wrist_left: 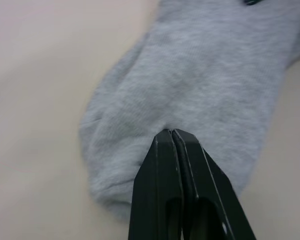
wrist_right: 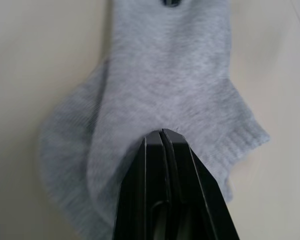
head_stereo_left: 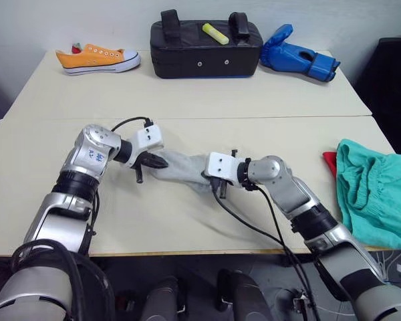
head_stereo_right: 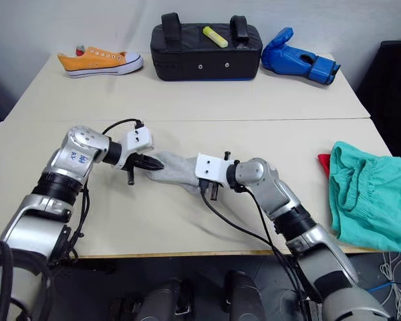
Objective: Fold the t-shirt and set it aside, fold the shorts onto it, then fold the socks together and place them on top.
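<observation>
The light grey socks (head_stereo_left: pixel 185 168) lie stretched flat on the table's middle, one over the other. My left gripper (head_stereo_left: pixel 158 162) is shut on their toe end (wrist_left: pixel 140 145). At the opposite end my right gripper (head_stereo_left: pixel 207 176) is shut on the cuff (wrist_right: pixel 160 115). The teal shorts (head_stereo_left: pixel 374 190) lie bunched at the table's right edge. A strip of the red t-shirt (head_stereo_left: pixel 330 161) shows from under them; the rest of it is hidden.
An orange sneaker (head_stereo_left: pixel 97 58), a black pad (head_stereo_left: pixel 206 49) with a yellow marker (head_stereo_left: pixel 214 33) on it, and a blue boxing glove (head_stereo_left: pixel 297 55) line the far edge. A seam (head_stereo_left: pixel 187 118) runs across the table.
</observation>
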You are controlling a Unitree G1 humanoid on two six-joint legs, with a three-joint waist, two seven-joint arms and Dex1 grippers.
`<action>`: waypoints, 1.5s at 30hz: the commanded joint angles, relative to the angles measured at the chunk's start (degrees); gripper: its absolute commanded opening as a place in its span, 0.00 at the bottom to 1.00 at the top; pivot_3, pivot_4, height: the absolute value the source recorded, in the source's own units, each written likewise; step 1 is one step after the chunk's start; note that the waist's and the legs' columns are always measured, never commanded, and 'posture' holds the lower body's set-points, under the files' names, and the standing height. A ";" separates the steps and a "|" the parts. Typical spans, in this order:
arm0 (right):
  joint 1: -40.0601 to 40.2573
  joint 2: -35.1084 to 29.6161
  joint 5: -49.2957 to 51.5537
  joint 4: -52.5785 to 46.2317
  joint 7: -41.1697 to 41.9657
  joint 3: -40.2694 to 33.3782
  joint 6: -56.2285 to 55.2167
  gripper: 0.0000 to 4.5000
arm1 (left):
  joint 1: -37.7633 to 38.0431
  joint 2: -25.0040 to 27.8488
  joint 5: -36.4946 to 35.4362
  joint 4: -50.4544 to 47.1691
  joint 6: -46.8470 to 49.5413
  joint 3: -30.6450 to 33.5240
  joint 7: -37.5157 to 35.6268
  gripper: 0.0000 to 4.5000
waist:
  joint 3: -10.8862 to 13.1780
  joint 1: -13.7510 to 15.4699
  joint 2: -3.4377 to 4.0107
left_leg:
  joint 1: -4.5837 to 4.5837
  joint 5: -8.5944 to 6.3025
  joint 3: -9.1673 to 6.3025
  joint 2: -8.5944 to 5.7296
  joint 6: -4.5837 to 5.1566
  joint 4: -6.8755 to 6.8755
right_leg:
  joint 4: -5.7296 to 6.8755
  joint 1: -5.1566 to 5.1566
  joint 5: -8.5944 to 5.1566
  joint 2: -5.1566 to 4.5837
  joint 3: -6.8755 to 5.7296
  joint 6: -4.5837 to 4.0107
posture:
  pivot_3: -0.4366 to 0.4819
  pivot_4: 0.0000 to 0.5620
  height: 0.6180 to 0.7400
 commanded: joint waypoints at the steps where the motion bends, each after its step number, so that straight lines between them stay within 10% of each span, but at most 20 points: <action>1: 2.34 -1.21 -0.06 -4.65 2.68 0.73 2.70 0.00 | -3.76 -1.43 2.09 7.31 -4.96 -0.32 3.76 0.01 | -0.01 0.01 -0.01 | 0.00 0.00 0.00 0.00 0.00 0.00 | 0.00 0.00 0.00 0.00 0.00 0.00 | 0.48 0.27 1.00; 17: 0.88 1.53 4.72 -9.73 -0.10 -5.33 10.53 0.00 | -5.19 -4.08 -5.31 5.50 -6.28 5.26 -6.07 0.01 | -0.01 -0.13 -0.03 | -0.04 -0.02 0.00 0.02 0.00 0.01 | -0.02 -0.04 0.00 0.00 -0.03 0.01 | 0.48 0.27 1.00; 29: 3.17 -0.36 -1.29 -3.03 -1.52 -0.74 4.04 0.00 | -2.90 -5.35 1.50 13.08 -2.37 3.00 9.09 0.01 | -0.04 0.01 -0.06 | 0.01 -0.07 0.01 -0.01 0.09 0.07 | -0.03 0.06 0.03 -0.03 -0.02 0.05 | 0.48 0.27 1.00; 35: 6.28 -1.73 0.07 -8.39 -1.40 -2.42 5.47 0.00 | -2.03 1.40 -4.49 12.17 5.18 9.20 5.25 0.33 | -0.08 -0.86 -0.10 | 0.12 -0.11 0.03 0.10 -0.02 0.05 | 0.03 0.05 0.01 0.02 0.01 0.03 | 0.48 0.27 1.00; 45: 7.20 -0.95 1.63 -10.86 -2.03 -3.89 5.97 0.00 | 13.54 5.41 -21.31 -21.32 51.26 19.71 4.05 0.99 | -0.08 0.10 -0.11 | 0.02 -0.15 -0.04 0.07 -0.05 0.15 | 0.00 0.06 -0.04 0.02 0.04 0.02 | 0.48 0.27 1.00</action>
